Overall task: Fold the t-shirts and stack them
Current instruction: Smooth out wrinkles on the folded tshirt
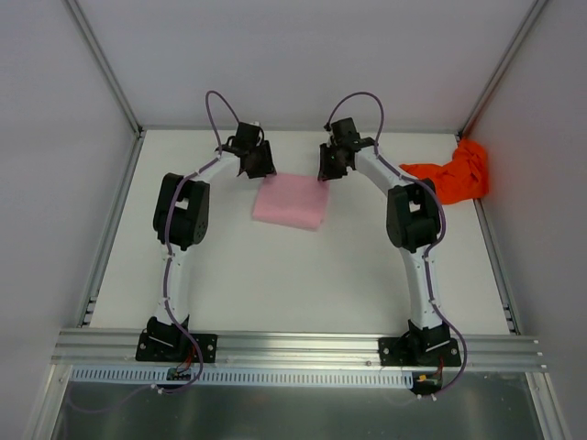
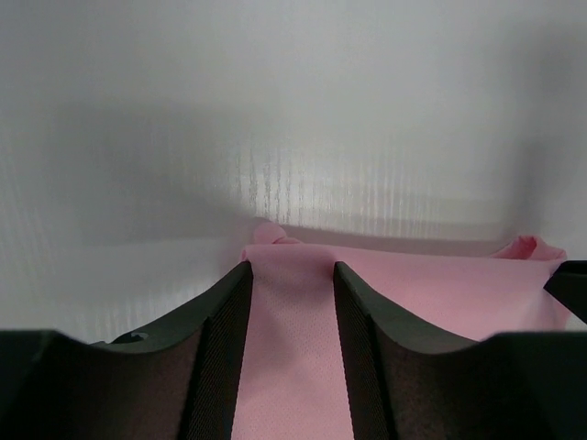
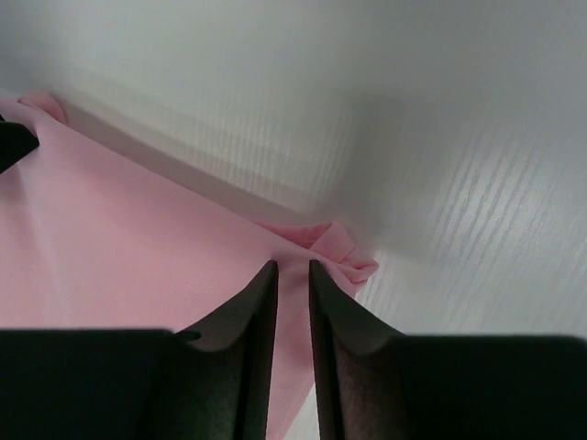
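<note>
Top external view, starting at the near edge: both arm bases are bolted to the rail. From there the left arm (image 1: 181, 215) and right arm (image 1: 413, 220) reach away over the worktop (image 1: 275, 293) and meet at the pink shirt (image 1: 292, 203). The shirt lies past the middle of the worktop as a small, roughly square packet, folded by the look of it. One arm's tip sits at each of its far corners.

In the left wrist view, the left jaws stand apart. Their fingers (image 2: 220, 357) straddle a strip of pink cloth near the far left corner without closing on it.

In the right wrist view, the right jaws are nearly together. The fingers (image 3: 252, 357) leave only a thin slit with pink showing in it, by the far right corner. Whether they pinch the cloth I cannot tell.

Farthest off, in the far right corner of the worktop by the wall, the orange shirt (image 1: 456, 176) lies in a crumpled heap, well apart from the pink one.

Both shirts look light, soft and limp, so they should sag and drag rather than hold a shape. The pink packet is probably best taken by its two far corners together, through all layers, so the fold does not slip open. The orange heap will likely need a hem or shoulder edge teased out and spread flat first.
</note>
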Controlling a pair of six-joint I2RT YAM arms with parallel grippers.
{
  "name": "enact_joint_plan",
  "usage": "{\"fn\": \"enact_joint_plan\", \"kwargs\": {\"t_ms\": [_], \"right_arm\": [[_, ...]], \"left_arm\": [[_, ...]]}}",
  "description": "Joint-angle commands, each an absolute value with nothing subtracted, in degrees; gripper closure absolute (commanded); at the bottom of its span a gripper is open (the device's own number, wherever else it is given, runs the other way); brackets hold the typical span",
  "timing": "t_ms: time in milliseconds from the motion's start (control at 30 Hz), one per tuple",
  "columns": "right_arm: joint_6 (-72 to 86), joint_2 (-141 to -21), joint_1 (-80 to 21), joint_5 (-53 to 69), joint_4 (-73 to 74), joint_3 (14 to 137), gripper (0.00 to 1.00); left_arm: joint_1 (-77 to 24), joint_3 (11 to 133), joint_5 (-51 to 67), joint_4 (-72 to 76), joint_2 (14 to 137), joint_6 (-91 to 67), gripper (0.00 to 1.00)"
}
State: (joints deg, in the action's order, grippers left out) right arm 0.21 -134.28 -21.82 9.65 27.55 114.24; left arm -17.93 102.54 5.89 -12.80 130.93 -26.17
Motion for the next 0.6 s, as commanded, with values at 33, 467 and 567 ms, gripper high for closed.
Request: {"fn": "enact_joint_plan", "kwargs": {"t_ms": [33, 467, 567], "right_arm": [[-1.93, -134.04, -21.36, 9.75, 29.97, 117.33, 0.76], [-4.84, -112.44, -19.69, 11.95, 34.53, 122.80, 0.17], [-4.05, -106.72, -19.77, 13.80, 31.49, 110.87, 0.17]], "left_arm": [[-17.23, 105.64, 7.02, -13.71, 130.26, -25.14, 0.51], [-16.96, 103.37, 7.29, -19.42, 112.44, -18.54, 0.04], [-16.96, 96.79, 9.04, -18.81, 106.64, -19.07, 0.04]]}}
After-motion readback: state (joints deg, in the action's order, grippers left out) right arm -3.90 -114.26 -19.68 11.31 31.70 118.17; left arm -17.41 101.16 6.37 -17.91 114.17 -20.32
